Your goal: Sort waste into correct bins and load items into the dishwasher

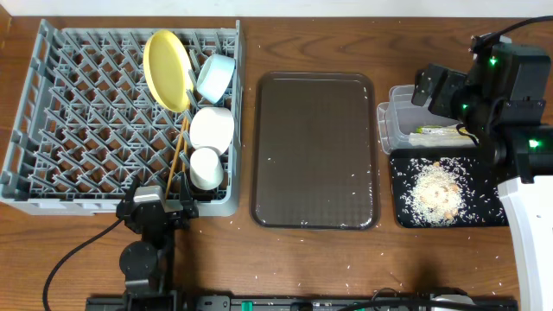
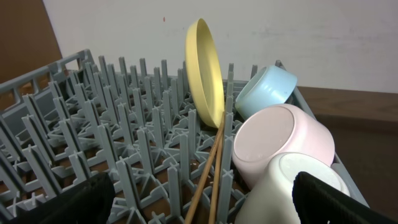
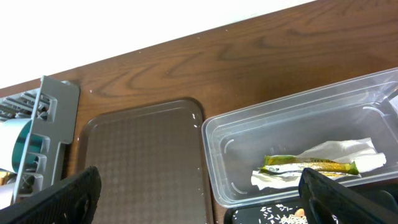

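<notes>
Nearest the robot, the left gripper (image 1: 160,200) sits at the near edge of the grey rack (image 1: 86,112), its fingers (image 2: 81,202) spread wide and holding nothing. Just beyond it, along the right side of the rack, the dishes stand in a row. First is a small white cup (image 1: 206,167) lying on its side. Next is a white bowl (image 1: 212,127), tipped so its base faces the wrist camera. Then comes a light blue bowl (image 1: 214,78), also tilted. To the left of the blue bowl, a yellow plate (image 1: 166,69) stands on edge between the pegs. Two wooden chopsticks (image 1: 180,149) lie slanted in the rack, running from beside the cup towards the plate.

In the middle of the table (image 1: 259,259) lies a brown tray (image 1: 315,147) with a few loose grains on it.

At the right, the black tray (image 1: 399,168) holds a heap of rice scraps (image 1: 432,190). Directly behind it, the clear tub (image 1: 389,121) holds a white wrapper (image 3: 336,152) with a green-and-yellow packet (image 3: 305,165) lying on it. The right gripper (image 1: 430,88) hovers above the tub, fingers wide apart and empty.
</notes>
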You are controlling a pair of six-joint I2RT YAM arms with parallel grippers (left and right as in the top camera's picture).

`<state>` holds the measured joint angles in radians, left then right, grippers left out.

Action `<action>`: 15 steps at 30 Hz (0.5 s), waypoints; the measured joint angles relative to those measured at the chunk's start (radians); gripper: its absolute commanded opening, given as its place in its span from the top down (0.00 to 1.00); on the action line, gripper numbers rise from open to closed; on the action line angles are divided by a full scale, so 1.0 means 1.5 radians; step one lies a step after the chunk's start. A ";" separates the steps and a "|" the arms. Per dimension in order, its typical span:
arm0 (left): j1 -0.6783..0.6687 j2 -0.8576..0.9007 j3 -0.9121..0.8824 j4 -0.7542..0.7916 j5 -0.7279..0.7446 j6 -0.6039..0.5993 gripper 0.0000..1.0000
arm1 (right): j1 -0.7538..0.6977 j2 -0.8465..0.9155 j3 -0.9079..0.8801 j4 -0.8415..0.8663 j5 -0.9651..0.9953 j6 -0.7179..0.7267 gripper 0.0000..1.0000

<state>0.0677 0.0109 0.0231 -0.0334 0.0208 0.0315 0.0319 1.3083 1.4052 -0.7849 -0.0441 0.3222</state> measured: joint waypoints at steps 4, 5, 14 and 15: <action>0.000 0.000 0.000 0.000 0.000 0.000 0.09 | 0.000 0.000 0.000 0.000 0.000 0.000 0.01; 0.000 0.000 0.000 0.000 0.000 0.000 0.09 | 0.000 0.000 0.000 0.000 0.000 0.000 0.01; 0.001 0.000 0.000 0.000 0.000 0.000 0.09 | 0.000 0.000 0.000 -0.005 0.000 0.000 0.01; 0.001 0.000 0.000 0.000 0.000 0.000 0.09 | 0.000 0.000 0.000 -0.007 0.001 0.000 0.01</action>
<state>0.0685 0.0109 0.0231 -0.0334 0.0208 0.0319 0.0319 1.3083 1.4052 -0.7956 -0.0425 0.3222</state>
